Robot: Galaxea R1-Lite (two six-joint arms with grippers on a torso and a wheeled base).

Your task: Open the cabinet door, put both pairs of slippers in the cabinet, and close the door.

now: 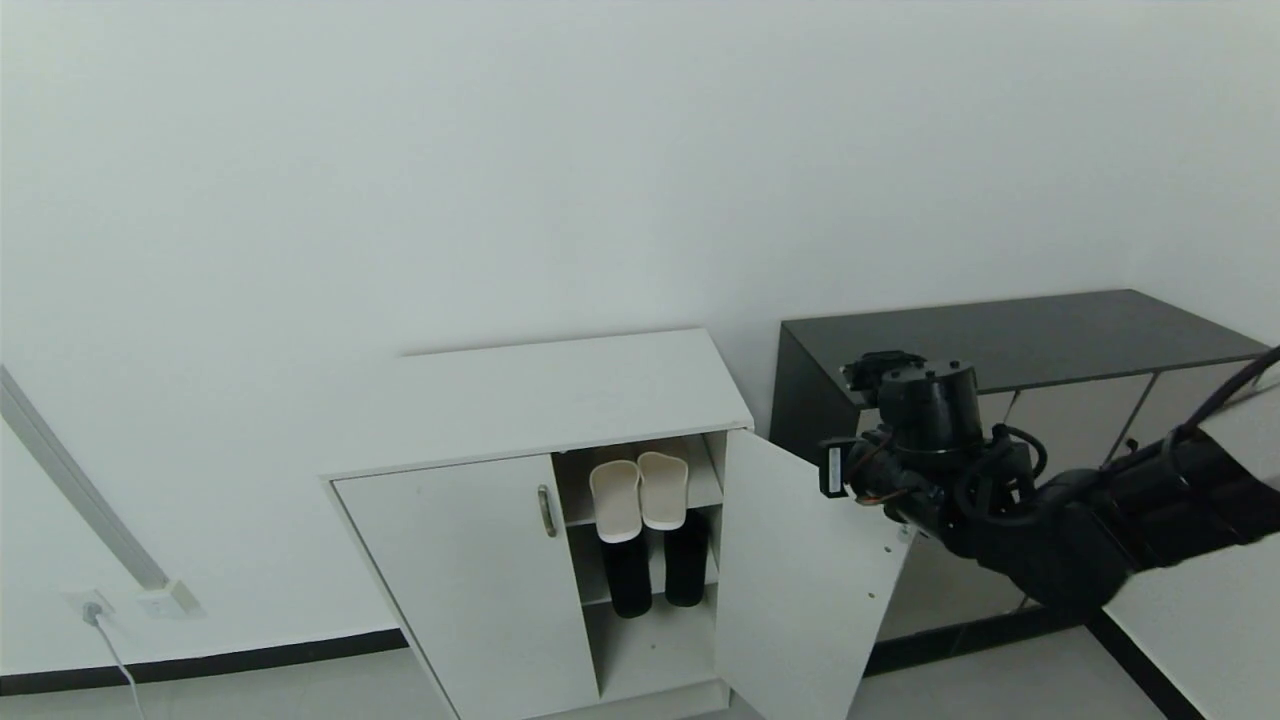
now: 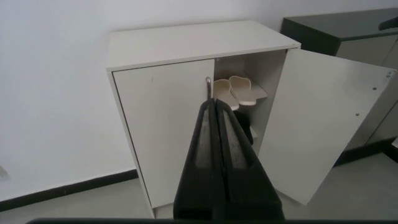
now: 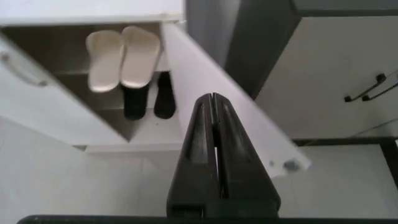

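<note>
The white cabinet (image 1: 540, 400) stands against the wall with its right door (image 1: 800, 580) swung open and its left door (image 1: 470, 580) closed. A cream pair of slippers (image 1: 640, 495) rests on the upper shelf, toes out. A black pair (image 1: 655, 570) sits on the shelf below. My right gripper (image 3: 213, 98) is shut and empty, right by the open door's outer edge (image 3: 249, 118); its arm (image 1: 930, 450) comes in from the right. My left gripper (image 2: 212, 102) is shut and empty in front of the cabinet, in line with the left door's handle (image 2: 207, 84).
A dark sideboard (image 1: 1000, 335) stands close to the right of the cabinet, behind the open door. A wall socket with a cable (image 1: 90, 608) is low on the left. A white surface (image 1: 1200, 620) fills the lower right corner.
</note>
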